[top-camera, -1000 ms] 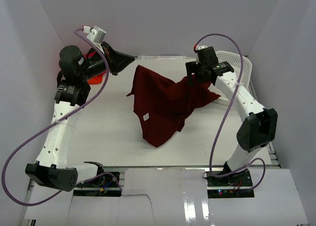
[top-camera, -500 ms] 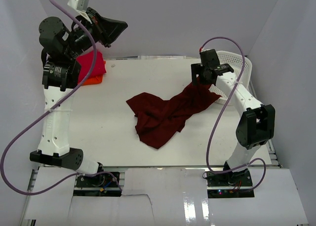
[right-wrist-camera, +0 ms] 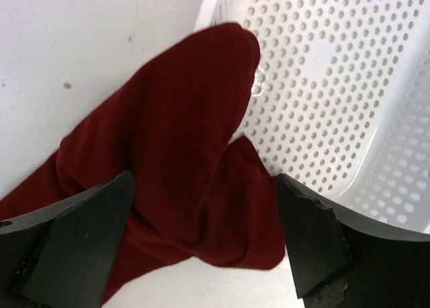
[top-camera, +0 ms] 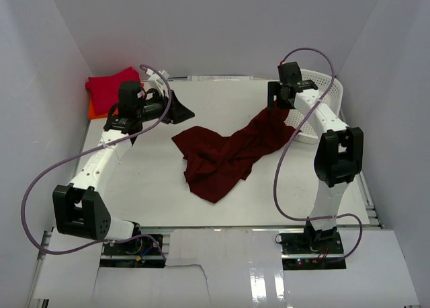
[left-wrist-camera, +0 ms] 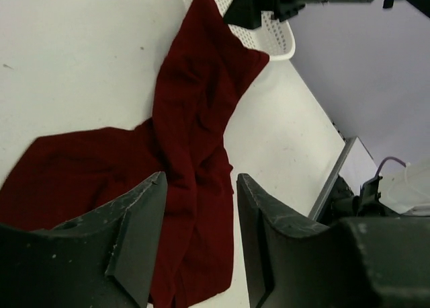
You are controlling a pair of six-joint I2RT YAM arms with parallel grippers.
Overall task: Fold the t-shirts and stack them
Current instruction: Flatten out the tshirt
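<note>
Shows a white table [top-camera: 148, 180] with the dark maroon t-shirt [top-camera: 225, 153] crumpled mid-surface, one end lapping the white mesh basket [top-camera: 322, 86] at far right. Shows the crimson t-shirt [top-camera: 111, 86] lying on the orange t-shirt [top-camera: 93, 110] at far left. Finds both claws spread apart and empty: left gripper [top-camera: 183, 111] near the maroon cloth's left edge, right gripper [top-camera: 279, 107] over its basket end.
</note>
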